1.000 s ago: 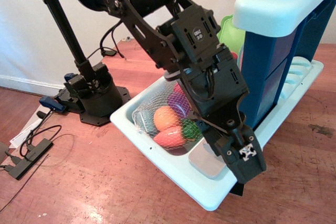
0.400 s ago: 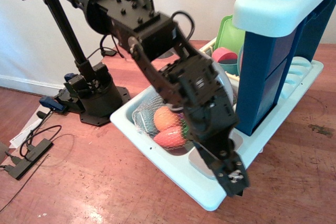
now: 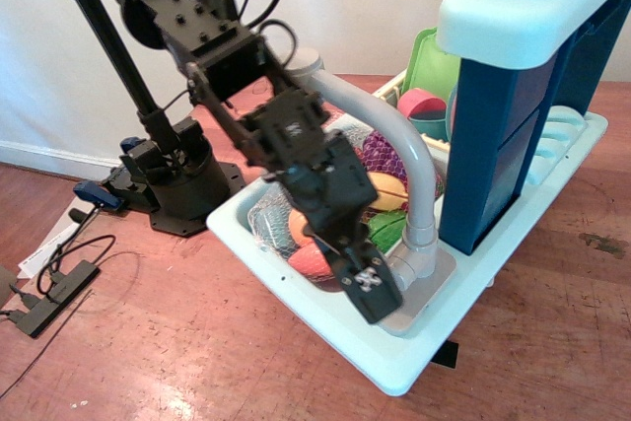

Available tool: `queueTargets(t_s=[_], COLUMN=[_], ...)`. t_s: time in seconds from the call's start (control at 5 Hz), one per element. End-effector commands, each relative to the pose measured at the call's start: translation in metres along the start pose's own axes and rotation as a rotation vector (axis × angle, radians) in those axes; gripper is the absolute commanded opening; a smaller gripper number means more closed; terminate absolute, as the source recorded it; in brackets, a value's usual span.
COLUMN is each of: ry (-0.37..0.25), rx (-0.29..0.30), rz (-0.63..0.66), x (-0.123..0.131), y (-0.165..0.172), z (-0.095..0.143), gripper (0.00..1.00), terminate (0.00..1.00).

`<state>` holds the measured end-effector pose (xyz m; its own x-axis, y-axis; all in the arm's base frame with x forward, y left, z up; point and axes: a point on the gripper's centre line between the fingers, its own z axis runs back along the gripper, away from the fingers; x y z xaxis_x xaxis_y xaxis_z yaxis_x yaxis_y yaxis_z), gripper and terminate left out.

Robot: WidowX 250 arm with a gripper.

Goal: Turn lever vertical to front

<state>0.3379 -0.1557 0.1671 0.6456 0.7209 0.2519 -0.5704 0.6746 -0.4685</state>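
Note:
The toy faucet stands on a grey base plate (image 3: pixel 431 295) at the front of the pale sink unit (image 3: pixel 399 367). Its tall curved grey spout (image 3: pixel 409 150) arches back over the basin. A round grey knob (image 3: pixel 402 261) shows low beside the spout's foot. My black gripper (image 3: pixel 375 301) points down right against the knob's left side and covers the lever, which I cannot see. The gripper's flat side faces the camera, so the frame does not show how its jaws stand.
A mesh bag of toy fruit (image 3: pixel 286 224) fills the sink basin behind the gripper. A blue and pale teal toy kitchen (image 3: pixel 513 105) stands to the right, with a green board (image 3: pixel 429 66) and a pink cup (image 3: pixel 424 105) behind. The arm's stand (image 3: pixel 173 179) and cables (image 3: pixel 59 278) are at left.
The arm has swung left and back, uncovering the faucet spout. The gripper has moved from the sink's front right edge to the left side of the faucet's base.

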Motion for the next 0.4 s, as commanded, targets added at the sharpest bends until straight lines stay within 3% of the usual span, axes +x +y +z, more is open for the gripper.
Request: queueTargets(t_s=[0.0, 0.2], ry=[-0.072, -0.080], rx=[-0.056, -0.068], rz=[0.047, 0.054], x=[0.016, 0.019], y=[0.005, 0.003], z=[0.018, 0.006], gripper=[1.00, 1.00], terminate=[0.00, 0.00])
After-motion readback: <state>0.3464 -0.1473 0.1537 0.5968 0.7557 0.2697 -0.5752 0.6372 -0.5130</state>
